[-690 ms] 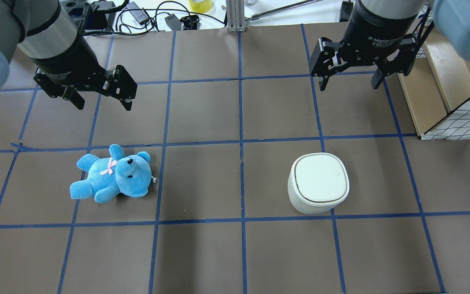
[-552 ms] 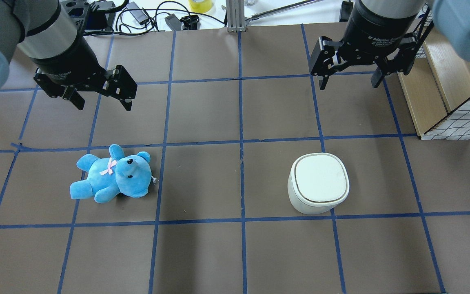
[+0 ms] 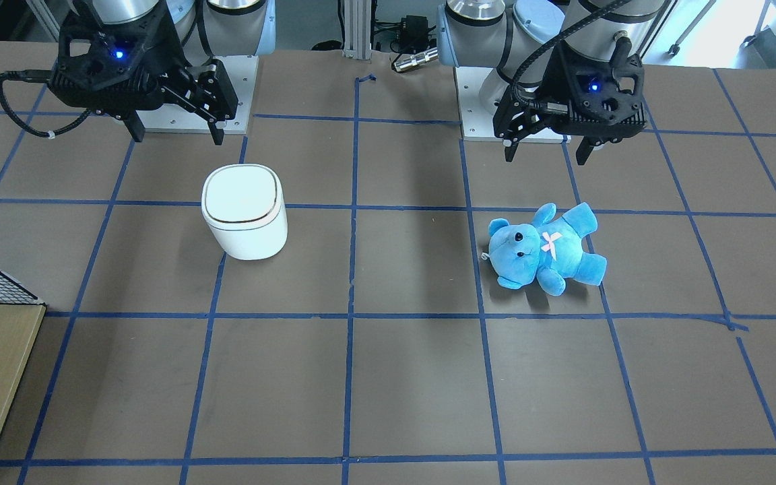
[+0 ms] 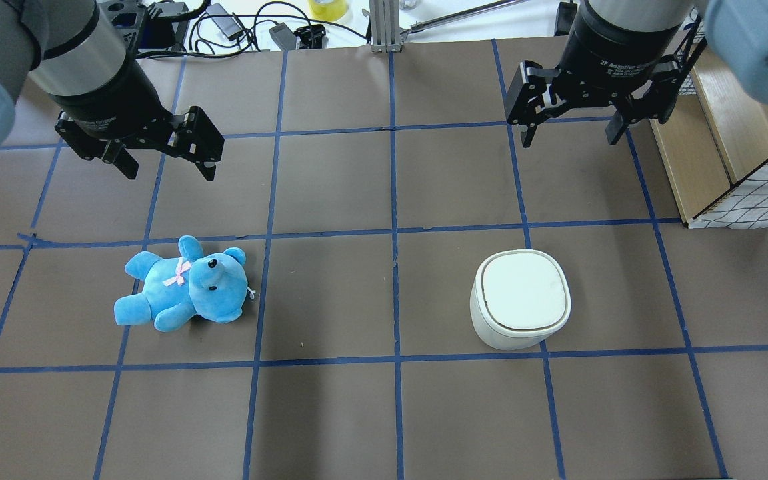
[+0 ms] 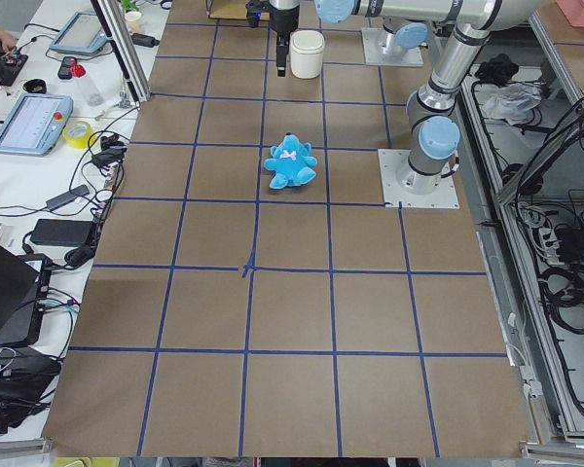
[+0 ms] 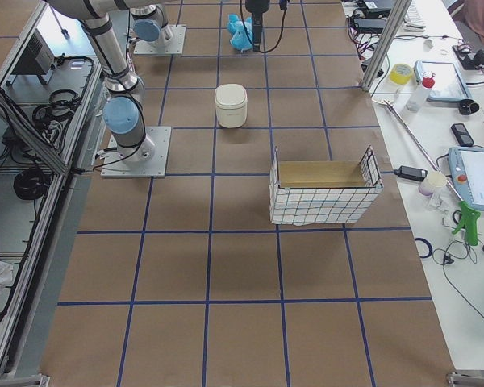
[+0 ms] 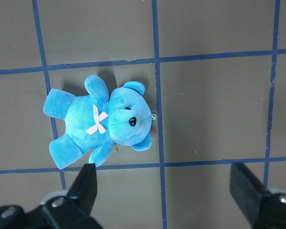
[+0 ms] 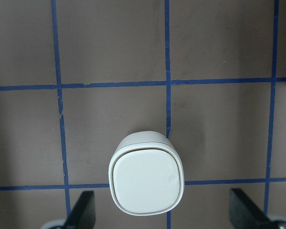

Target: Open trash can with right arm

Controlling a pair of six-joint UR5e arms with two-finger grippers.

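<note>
The white trash can (image 4: 521,298) stands upright on the table with its flat lid shut; it also shows in the front view (image 3: 244,211), the right wrist view (image 8: 147,179), the left side view (image 5: 307,53) and the right side view (image 6: 231,105). My right gripper (image 4: 571,137) (image 3: 174,135) hangs open and empty well above and behind the can. My left gripper (image 4: 164,170) (image 3: 544,153) hangs open and empty above the table behind a blue teddy bear (image 4: 184,285) (image 7: 100,125).
A wire-mesh box with a wooden inside (image 4: 724,153) (image 6: 323,189) stands on the right part of the table. Cables and tools (image 4: 237,27) lie beyond the far edge. Blue tape lines (image 4: 394,233) grid the brown table top.
</note>
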